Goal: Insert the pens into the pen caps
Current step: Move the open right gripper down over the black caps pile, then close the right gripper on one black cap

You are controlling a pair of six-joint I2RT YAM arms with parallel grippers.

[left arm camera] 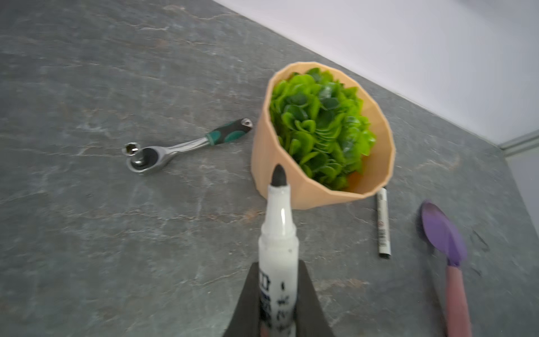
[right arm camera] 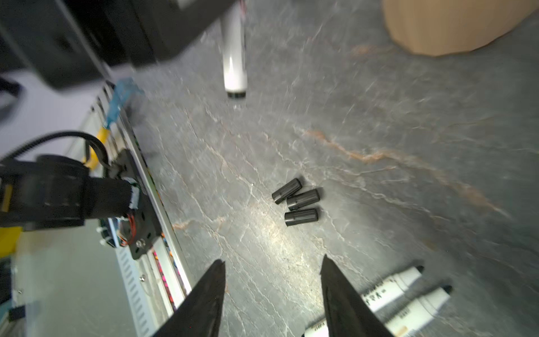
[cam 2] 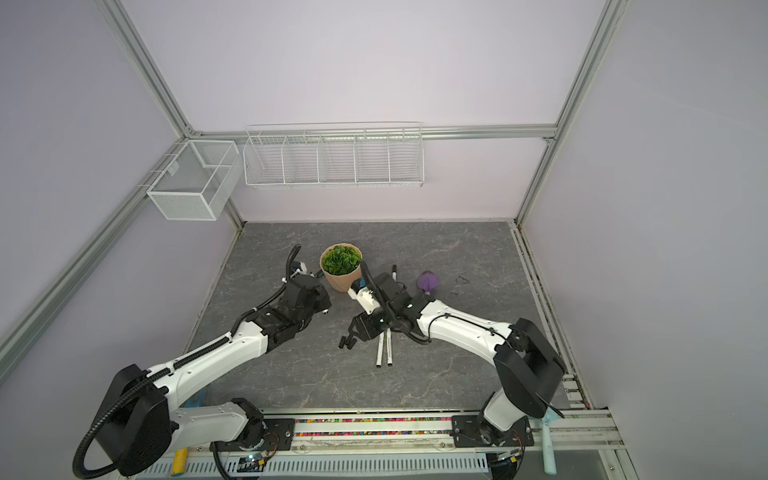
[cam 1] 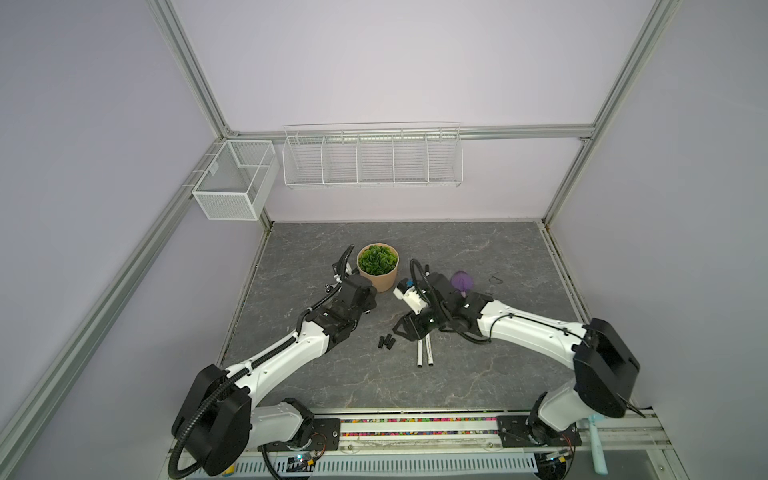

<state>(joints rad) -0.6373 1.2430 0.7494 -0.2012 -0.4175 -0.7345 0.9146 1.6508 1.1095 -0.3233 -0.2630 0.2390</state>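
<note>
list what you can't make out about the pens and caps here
- fourth cap: the right wrist view shows three pen caps; the other, on the pen beside the pot, is mostly hidden in the left wrist view.
- held pen: barrel print too blurred to read in the left wrist view.
- two lying pens: tip ends hidden under the right arm in both top views.

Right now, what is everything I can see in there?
table: one, grey, veined; under everything.
pot: one, tan, green plant; middle back.
pens: four, white; one in left pincer, two by right pincer, one beside pot.
caps: four seen, black; three clustered near the two pens, one on the pen beside pot.
wrench: one, metal, green grip; beside pot.
scoop: one, purple, pink handle; right of pot.
baskets: two, white wire; on the walls.
left pincer: black; shut on a pen.
right pincer: black; open above the table.
</note>
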